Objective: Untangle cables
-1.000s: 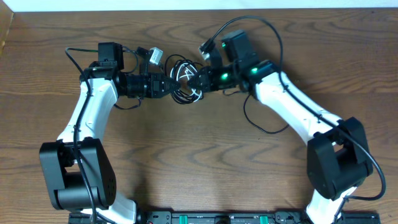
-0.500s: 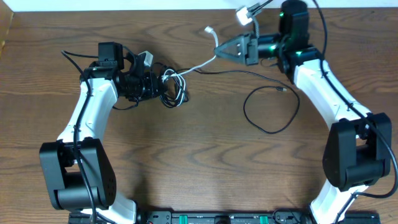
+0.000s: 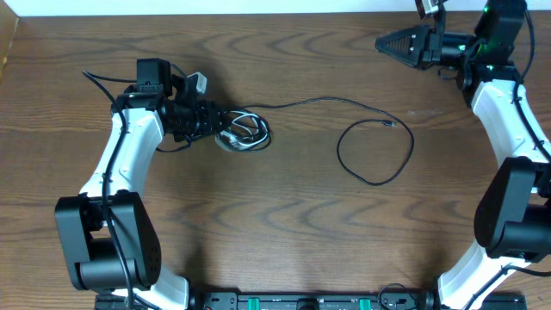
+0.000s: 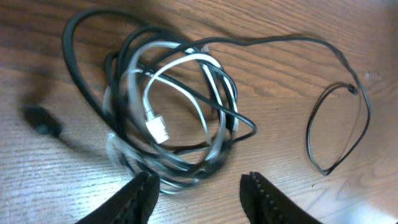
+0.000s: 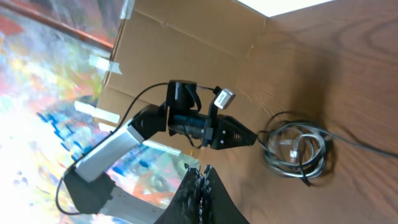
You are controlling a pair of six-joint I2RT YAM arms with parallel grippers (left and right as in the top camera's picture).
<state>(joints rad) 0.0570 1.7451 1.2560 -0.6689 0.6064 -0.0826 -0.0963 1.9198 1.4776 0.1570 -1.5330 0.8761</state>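
Cables (image 3: 244, 131) lie coiled on the table (image 3: 275, 250), just ahead of my left gripper (image 3: 215, 123), whose jaws stand apart with nothing between them. A black tail (image 3: 374, 153) runs rightward from the coil into a loose loop, so the long axis runs left to right. My right gripper (image 3: 385, 41), pinched shut with nothing visible in it, hangs well apart, so the left is nearer. The left wrist view best shows the white cord (image 4: 155, 127) threaded inside the black turns.

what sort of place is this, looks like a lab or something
Most likely a robotics lab or test bench, not a home: a left arm and right arm stand at a wood-grain table, a taped cardboard panel stands beside it, and a tangle of cables lies on the table.
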